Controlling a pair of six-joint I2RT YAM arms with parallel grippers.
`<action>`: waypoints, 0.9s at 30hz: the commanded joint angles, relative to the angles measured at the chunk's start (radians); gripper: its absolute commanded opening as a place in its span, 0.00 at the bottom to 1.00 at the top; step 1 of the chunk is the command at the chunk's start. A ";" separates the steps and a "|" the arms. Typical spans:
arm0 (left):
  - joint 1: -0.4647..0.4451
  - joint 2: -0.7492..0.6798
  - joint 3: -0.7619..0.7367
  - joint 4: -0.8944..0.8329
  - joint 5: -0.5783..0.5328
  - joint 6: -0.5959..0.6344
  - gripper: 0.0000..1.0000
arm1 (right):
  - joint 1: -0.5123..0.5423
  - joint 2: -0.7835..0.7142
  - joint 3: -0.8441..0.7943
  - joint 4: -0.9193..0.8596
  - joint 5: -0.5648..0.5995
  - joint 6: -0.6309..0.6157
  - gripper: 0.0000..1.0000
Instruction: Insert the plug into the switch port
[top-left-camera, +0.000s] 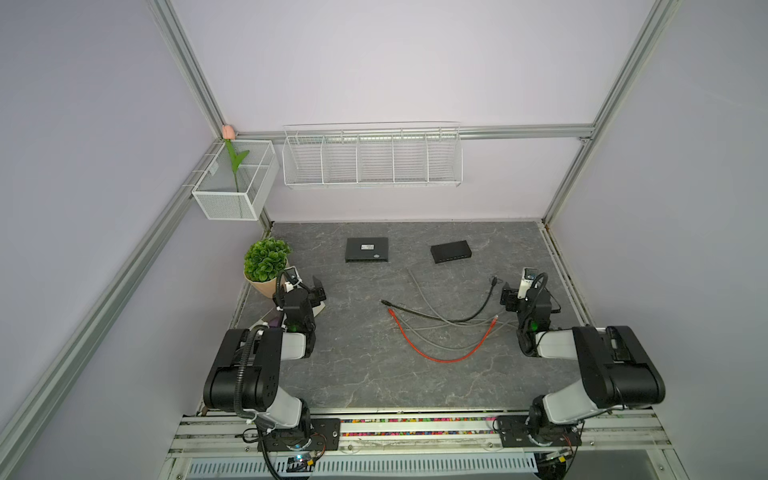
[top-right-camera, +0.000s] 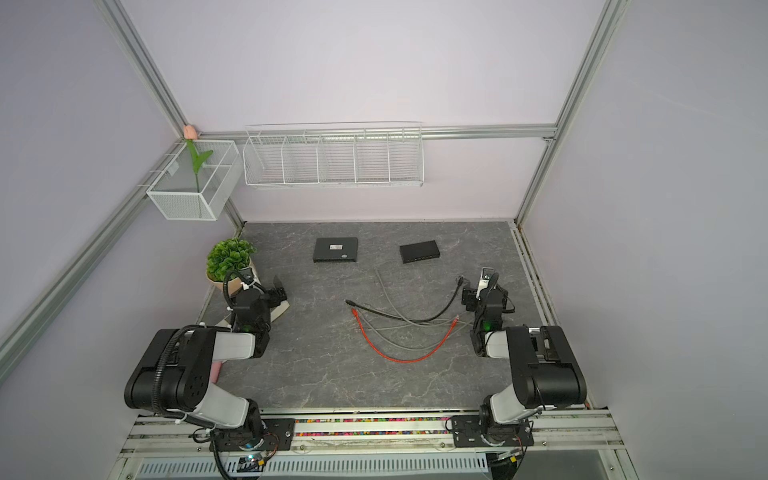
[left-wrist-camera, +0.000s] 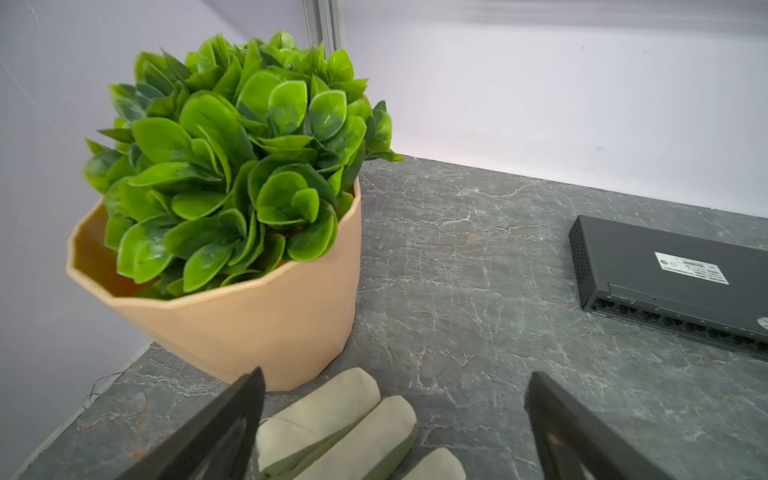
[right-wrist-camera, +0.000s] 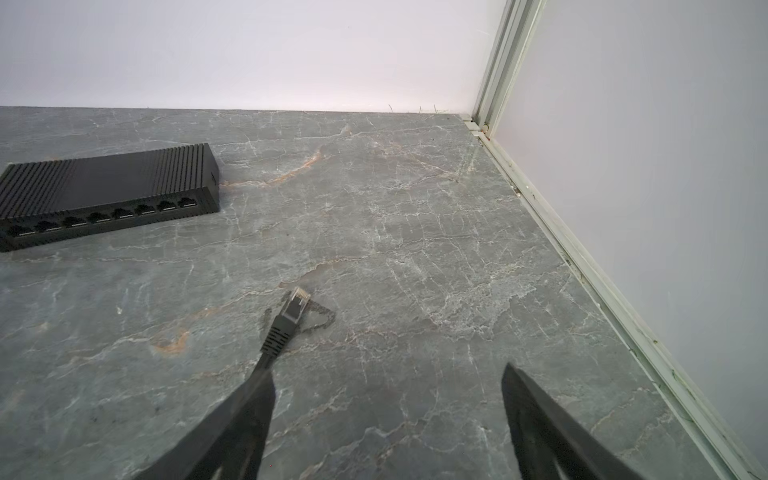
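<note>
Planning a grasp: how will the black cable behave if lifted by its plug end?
Likely floppy: the black cable lies in a loose curve, so its tail would probably drag. It crosses the grey cables and may tug them. The plug looks small and rigid, so the open right gripper probably needs a precise pinch.

The left arm (top-left-camera: 270, 382) and right arm (top-left-camera: 615, 374) have black joints, pale grey links, green wrist lights (top-left-camera: 293, 328).
</note>
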 joint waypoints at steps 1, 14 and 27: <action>0.005 0.009 0.008 0.005 -0.014 0.008 0.99 | 0.003 0.008 0.010 0.011 -0.005 -0.013 0.89; 0.004 0.008 0.008 0.002 -0.011 0.005 0.99 | 0.003 0.008 0.010 0.011 -0.005 -0.013 0.89; -0.076 -0.258 0.138 -0.392 -0.320 -0.016 0.99 | 0.100 -0.325 0.184 -0.507 0.034 -0.071 0.89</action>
